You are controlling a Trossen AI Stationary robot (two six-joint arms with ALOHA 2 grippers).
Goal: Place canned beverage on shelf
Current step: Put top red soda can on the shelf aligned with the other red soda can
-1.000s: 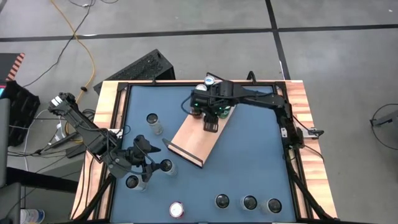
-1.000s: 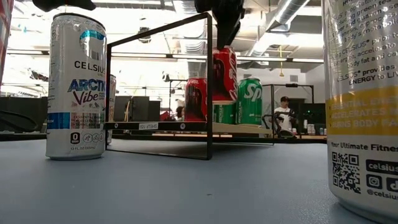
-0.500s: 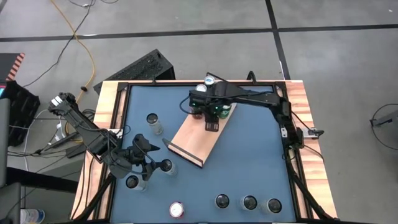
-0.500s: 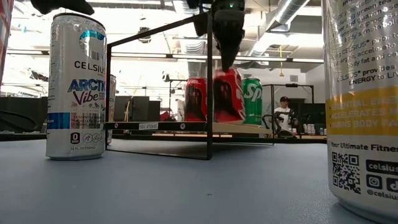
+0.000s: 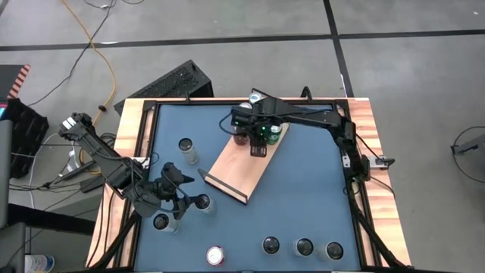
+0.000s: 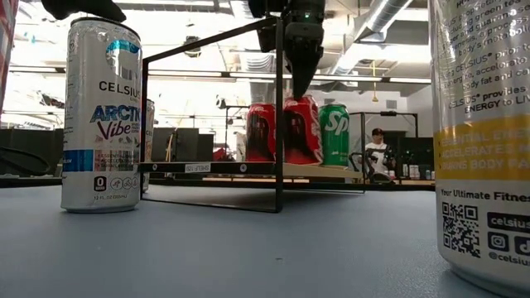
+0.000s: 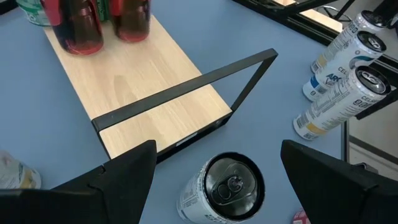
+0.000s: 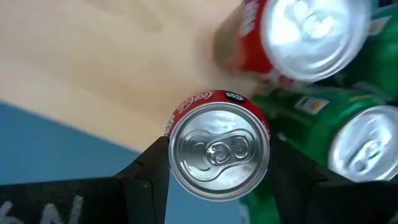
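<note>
**Red cola can set down among the cans at the shelf's far end**

The right gripper [image 5: 258,136] stands over the far end of the shelf [image 5: 236,171], its jaws closed on either side of a red Coca-Cola can [image 8: 219,151]. In the low view that can's base sits level with its neighbours on the board. Just to its left stands a second red can [image 6: 260,132]; just to its right a green can [image 6: 334,135] showing the letters "Sp". The right wrist view shows two green tops there, one behind the other, so the far end holds at least four cans packed close. The thin black wire rail [image 6: 278,116] rises at the shelf's near end, between the camera and the cans.

The left gripper [image 7: 214,163] hangs above the near left part of the bench [image 5: 303,205], jaws wide open and holding nothing, with a white can [image 7: 221,189] upright directly under them.

From above, seven loose cans stand on the blue bench: one [image 5: 187,149] left of the shelf, two by the left gripper, and four along the near edge, one of them with a pink-ringed top [image 5: 215,255]. The tall white can [image 6: 103,116] at the left of the low view reads "CELSIUS" and "ARCTIC Vibe". The one [image 6: 484,141] at its right edge reads "CELSIUS" with a yellow band, "Your Ultimate Fitness" and a QR code.

A seated person [image 6: 378,154] shows in the room beyond.
</note>
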